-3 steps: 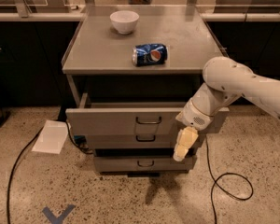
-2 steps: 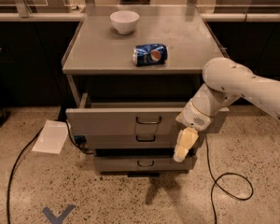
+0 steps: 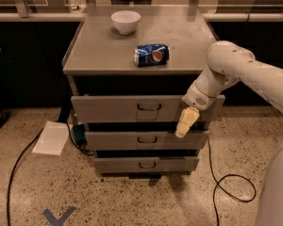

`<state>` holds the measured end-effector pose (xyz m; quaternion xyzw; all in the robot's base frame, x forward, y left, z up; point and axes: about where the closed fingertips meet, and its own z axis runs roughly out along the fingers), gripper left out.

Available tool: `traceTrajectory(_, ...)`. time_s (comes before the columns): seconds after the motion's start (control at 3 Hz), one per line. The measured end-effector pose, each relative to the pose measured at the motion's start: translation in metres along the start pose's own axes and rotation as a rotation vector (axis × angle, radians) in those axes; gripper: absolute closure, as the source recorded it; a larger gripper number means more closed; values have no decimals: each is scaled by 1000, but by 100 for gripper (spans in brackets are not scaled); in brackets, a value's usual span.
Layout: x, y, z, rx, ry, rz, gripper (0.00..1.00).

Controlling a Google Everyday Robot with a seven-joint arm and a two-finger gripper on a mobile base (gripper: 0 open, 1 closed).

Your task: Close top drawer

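Observation:
The top drawer [image 3: 113, 108] is a wide grey metal drawer with a small dark wire handle [image 3: 148, 107] at its centre. It sits under the cabinet's top and still stands out in front of the two lower drawer fronts. Its tray is hidden under the cabinet top. My gripper [image 3: 185, 126] hangs from the white arm [image 3: 236, 67], pointing down against the right part of the drawer's front panel. Its cream fingers are open and hold nothing.
A white bowl [image 3: 126, 21] and a blue soda can [image 3: 151, 54] lying on its side rest on the grey cabinet top [image 3: 99, 51]. Two narrower drawer fronts [image 3: 146, 139] sit below. A white paper [image 3: 51, 138] and black cables [image 3: 226, 182] lie on the speckled floor.
The top drawer has slid inward towards the cabinet, and its open tray no longer shows. My gripper has moved with the front panel, towards the cabinet.

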<state>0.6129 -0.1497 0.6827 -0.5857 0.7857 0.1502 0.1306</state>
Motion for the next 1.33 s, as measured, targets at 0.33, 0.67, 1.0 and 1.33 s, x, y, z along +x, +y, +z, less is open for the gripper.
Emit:
traceTrajectory(0.33, -3, -4, 8, 0, 6, -8, 0)
traceTrajectory(0.67, -1, -20, 8, 17, 17, 2, 0)
traceTrajectory(1.0, 5, -48, 3, 57, 37, 32, 0)
traceTrajectory(1.33, 5, -48, 3, 57, 37, 32, 0)
